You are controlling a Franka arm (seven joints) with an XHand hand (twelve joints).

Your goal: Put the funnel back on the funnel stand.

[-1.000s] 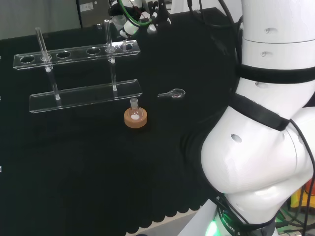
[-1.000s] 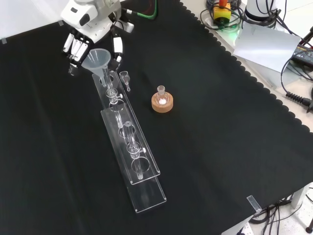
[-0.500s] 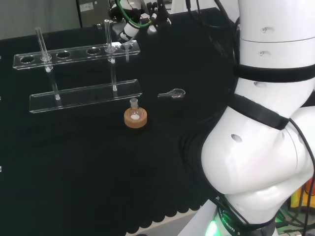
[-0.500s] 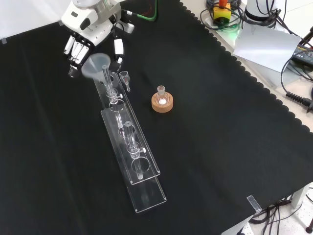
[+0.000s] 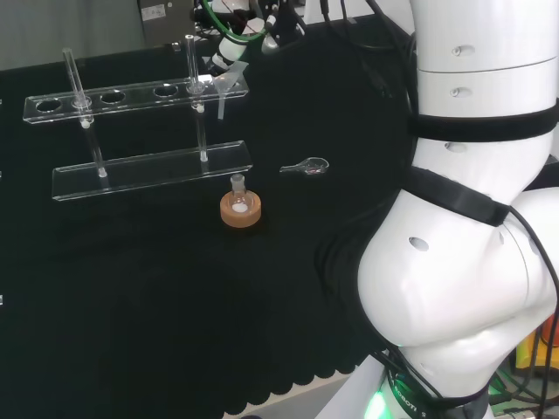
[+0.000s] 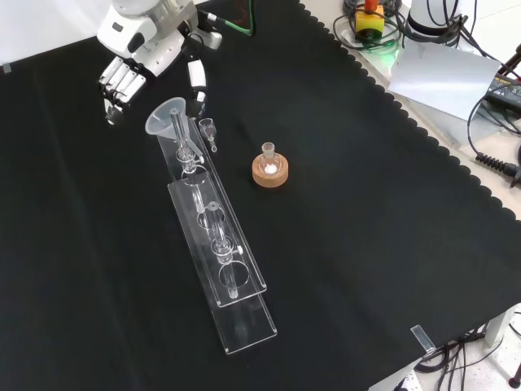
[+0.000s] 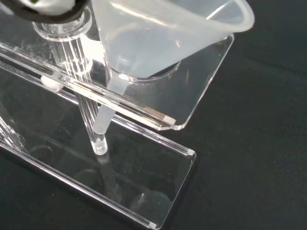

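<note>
At the upper left of the front view the hand (image 6: 130, 57) hangs with its fingers (image 6: 114, 85) fairly straight and relaxed, holding nothing and apart from the funnel (image 6: 167, 116). Just right of it, the funnel sits in the end hole of the clear funnel stand (image 6: 220, 261), its cone tilted slightly and its stem through the top rail (the wrist view shows the stem hanging beside a clear post). Judging by its thin translucent wall, the funnel is light, smooth and probably slippery; the cone's rim is the natural place to pinch it. Further right stand a small glass spoon (image 6: 209, 130) and a little flask on a cork ring (image 6: 269, 172). The black cloth (image 6: 366, 244) is flat and uncluttered, with cables at the upper right.
</note>
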